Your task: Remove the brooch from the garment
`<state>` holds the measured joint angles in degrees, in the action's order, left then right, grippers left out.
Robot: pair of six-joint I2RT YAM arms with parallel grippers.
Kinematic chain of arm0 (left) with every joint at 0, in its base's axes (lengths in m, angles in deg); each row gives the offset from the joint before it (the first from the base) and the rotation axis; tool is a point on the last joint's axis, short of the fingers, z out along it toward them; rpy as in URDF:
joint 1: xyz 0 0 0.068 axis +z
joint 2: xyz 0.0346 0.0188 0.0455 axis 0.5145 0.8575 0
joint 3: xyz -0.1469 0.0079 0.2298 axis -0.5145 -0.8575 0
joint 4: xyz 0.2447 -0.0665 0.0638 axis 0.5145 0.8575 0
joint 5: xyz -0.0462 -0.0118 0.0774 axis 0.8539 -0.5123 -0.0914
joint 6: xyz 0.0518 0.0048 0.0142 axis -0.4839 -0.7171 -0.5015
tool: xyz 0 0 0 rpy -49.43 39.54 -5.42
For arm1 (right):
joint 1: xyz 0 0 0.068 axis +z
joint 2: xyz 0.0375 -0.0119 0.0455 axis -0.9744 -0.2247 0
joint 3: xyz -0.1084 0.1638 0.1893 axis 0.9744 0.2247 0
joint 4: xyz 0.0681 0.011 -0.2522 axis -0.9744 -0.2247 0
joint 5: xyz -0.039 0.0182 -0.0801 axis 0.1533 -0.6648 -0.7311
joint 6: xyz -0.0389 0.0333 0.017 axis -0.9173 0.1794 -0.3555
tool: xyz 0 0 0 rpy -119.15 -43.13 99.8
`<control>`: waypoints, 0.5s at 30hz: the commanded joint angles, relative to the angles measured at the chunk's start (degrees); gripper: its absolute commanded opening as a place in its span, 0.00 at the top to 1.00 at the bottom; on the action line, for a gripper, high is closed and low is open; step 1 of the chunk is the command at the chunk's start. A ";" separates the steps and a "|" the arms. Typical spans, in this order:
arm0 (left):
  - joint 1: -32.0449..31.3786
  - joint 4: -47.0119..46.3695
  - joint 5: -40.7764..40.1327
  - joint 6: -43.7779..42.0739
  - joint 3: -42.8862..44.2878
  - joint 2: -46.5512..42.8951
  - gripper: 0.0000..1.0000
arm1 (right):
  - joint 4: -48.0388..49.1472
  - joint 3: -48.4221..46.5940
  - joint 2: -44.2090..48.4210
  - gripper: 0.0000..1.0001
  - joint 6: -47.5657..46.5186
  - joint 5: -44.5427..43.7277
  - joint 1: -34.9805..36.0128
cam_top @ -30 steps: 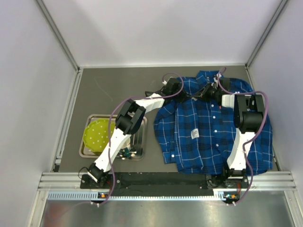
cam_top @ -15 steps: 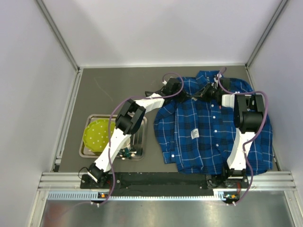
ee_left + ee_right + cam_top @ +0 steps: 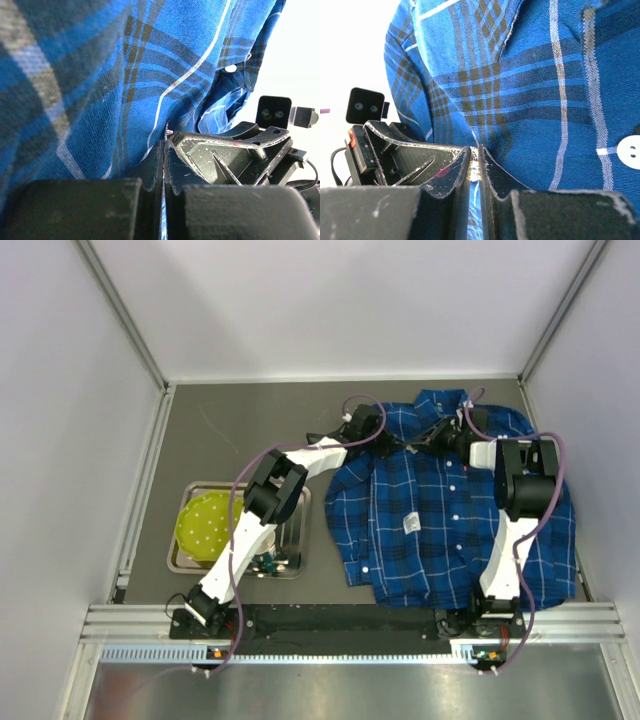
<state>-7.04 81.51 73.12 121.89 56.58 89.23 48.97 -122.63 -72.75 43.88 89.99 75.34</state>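
The garment, a blue plaid shirt, lies flat on the right of the table. Both grippers meet at its collar. My left gripper is shut against the shirt cloth; its jaws are pressed together with nothing to be seen between them. My right gripper faces it, shut, with a small silvery-white shiny bit, the brooch, pinched between its jaws against the blue cloth. The brooch is too small to make out in the top view.
A white cloth tag and a tiny red mark sit on the shirt front. A metal tray with a yellow-green dish stands at the left. Walls close in the table.
The right wrist has shifted slightly to the right at the collar. The left arm and the shirt look unchanged.
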 commanded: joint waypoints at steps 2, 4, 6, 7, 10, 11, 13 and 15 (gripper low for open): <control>0.56 -1.52 0.87 0.90 2.18 -1.99 1.00 | -5.30 0.50 -1.94 0.89 -1.49 -1.95 -0.35; 0.56 -1.43 0.70 0.46 1.74 -2.34 1.00 | -6.89 -0.03 -1.59 0.92 -1.75 -2.83 -0.18; 0.64 -1.08 0.87 0.11 1.65 -2.34 1.00 | -9.35 -0.03 -0.36 0.98 -2.19 -4.84 -0.09; 0.64 -1.17 0.87 0.19 1.30 -2.43 1.00 | -10.06 -0.03 0.08 0.98 -2.46 -5.55 0.26; 0.73 -2.31 0.87 1.25 0.94 -2.43 1.00 | -11.64 -0.03 0.53 0.99 -1.93 -6.17 0.79; 0.73 -2.31 1.05 1.51 1.03 -2.34 1.00 | -11.64 0.14 0.53 0.99 -1.76 -6.00 0.88; 0.82 -2.40 1.14 1.43 1.29 -2.34 1.00 | -11.73 0.41 0.96 0.99 -1.49 -6.08 0.88; 1.00 -1.87 1.14 0.90 1.29 -2.43 1.00 | -11.91 0.59 1.58 0.99 -1.67 -6.78 0.79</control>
<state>-6.93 82.05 73.87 122.39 56.58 89.23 45.74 -123.04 -72.25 44.12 87.90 75.78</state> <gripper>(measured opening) 0.010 0.009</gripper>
